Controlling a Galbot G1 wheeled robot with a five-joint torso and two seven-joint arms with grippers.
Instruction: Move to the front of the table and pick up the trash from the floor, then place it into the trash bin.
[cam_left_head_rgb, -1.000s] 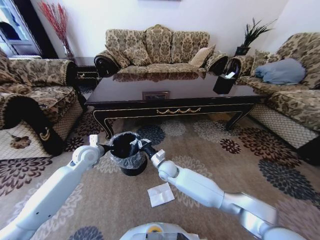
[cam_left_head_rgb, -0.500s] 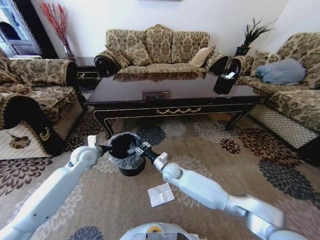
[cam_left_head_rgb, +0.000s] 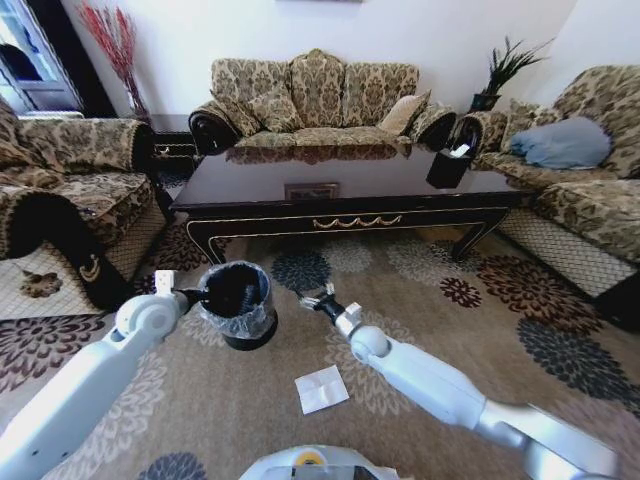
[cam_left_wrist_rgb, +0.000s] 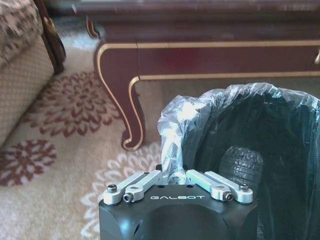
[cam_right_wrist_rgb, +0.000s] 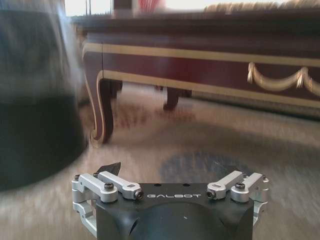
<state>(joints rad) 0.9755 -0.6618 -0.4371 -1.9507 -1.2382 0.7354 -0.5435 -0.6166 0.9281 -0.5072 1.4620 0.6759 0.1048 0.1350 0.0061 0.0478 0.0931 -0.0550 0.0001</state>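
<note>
- Head view: the trash bin (cam_left_head_rgb: 238, 303) is seen on the carpet before the table (cam_left_head_rgb: 340, 190), its liner rim pinched by the closed left gripper (cam_left_head_rgb: 196, 295).
- The right gripper (cam_left_head_rgb: 312, 301) is held just beside the bin, jaws spread, nothing gripped.
- The trash (cam_left_head_rgb: 322, 388), a white sheet, is left lying on the carpet nearer the robot.

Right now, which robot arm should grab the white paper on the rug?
Probably the right. The right gripper is open and empty, out over the rug near the white paper. The left gripper is shut on the liner at the trash bin rim, so it is busy.
</note>
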